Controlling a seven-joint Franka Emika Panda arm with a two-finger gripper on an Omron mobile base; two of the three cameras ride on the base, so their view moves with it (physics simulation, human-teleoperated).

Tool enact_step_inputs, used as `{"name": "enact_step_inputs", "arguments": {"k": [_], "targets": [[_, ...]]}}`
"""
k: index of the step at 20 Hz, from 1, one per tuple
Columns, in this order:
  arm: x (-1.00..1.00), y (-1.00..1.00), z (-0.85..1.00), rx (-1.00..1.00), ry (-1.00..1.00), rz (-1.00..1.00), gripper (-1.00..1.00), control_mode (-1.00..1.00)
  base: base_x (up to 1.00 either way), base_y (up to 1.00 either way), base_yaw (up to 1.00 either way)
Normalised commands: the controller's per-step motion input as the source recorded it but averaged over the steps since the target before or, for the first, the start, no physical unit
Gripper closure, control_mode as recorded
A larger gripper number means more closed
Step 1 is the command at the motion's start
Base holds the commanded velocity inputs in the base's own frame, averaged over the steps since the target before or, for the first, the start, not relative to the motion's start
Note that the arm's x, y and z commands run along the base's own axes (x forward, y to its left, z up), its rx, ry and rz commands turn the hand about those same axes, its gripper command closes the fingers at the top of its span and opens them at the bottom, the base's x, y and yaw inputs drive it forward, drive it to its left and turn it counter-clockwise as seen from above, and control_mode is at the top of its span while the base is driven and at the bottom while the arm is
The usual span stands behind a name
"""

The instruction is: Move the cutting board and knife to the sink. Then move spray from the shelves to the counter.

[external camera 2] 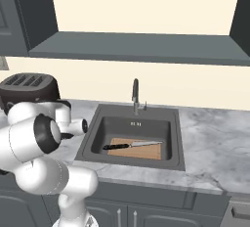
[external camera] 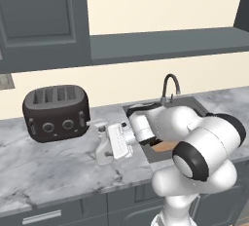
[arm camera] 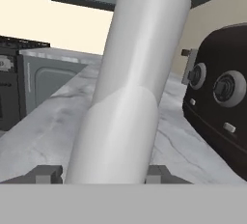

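The spray (external camera: 103, 144) is seen tilted at the marble table (external camera: 53, 171), just beside the front right corner of the black toaster (external camera: 57, 112) and to the left of the sink (external camera 2: 134, 135). The hand (external camera: 111, 145) is placed at the bottle from the sink side, reaching sideways along the table. In the hand view the pale bottle (arm camera: 130, 88) is seen large and close, tilted in the frame, rising between the two dark fingertips (arm camera: 46, 174) at the bottom edge; a fingertip is set on each side of its base. Whether the fingers are pressed against the bottle or stand just off it cannot be told.

The cutting board (external camera 2: 136, 148) is laid flat on the floor of the sink, and the knife (external camera 2: 128, 146) is laid on top of it, its black handle pointing left and its blade right. The curved faucet (external camera 2: 135, 96) is mounted behind the basin. The long dark shelf is fixed to the wall above the sink, and a dark cabinet door (external camera: 41, 18) is seen above the toaster.
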Motion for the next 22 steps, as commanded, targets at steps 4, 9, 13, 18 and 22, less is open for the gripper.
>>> {"name": "enact_step_inputs", "arguments": {"k": [4,9,13,18,22], "targets": [[-0.14,0.00,-0.42,0.00,-0.15,0.00,1.00,-1.00,0.00,0.00,0.00],[-0.16,0.00,-0.47,0.00,-0.13,0.00,1.00,-1.00,0.00,0.00,0.00],[-0.18,-0.03,-0.46,0.01,-0.11,0.00,1.00,-1.00,0.00,0.00,0.00],[-0.19,-0.06,-0.42,0.03,-0.11,0.00,1.00,-1.00,0.00,0.00,0.00],[-0.19,-0.07,-0.34,0.07,-0.09,0.00,1.00,-1.00,0.00,0.00,0.00]]}}
